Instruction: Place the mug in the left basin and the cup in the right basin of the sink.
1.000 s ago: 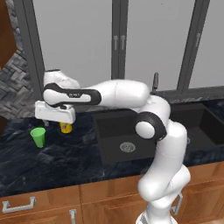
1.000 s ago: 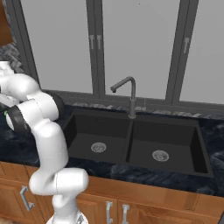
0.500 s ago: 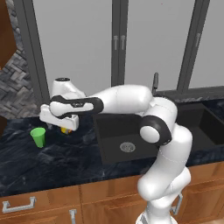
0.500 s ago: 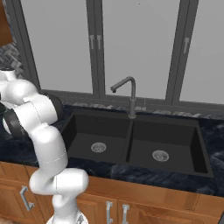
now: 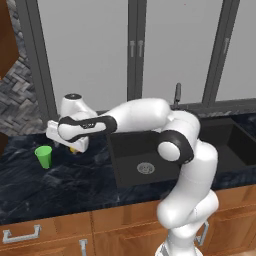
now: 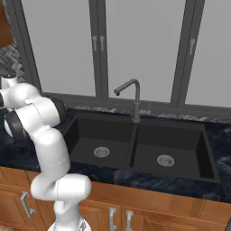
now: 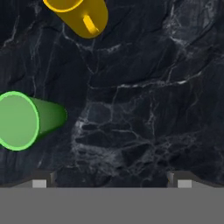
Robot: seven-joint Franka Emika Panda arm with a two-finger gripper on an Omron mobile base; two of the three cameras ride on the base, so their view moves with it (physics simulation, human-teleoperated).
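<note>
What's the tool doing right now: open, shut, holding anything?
Tool: open and empty, fingertips spread wide over bare counter, with the mug and cup both standing free of it.

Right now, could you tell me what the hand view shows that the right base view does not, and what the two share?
The hand view shows the yellow mug with its handle, the green cup, both apart on the counter, and the open hand above bare stone. The right base view shows the sink, its left basin, right basin and the faucet. Both show the dark marble counter.
</note>
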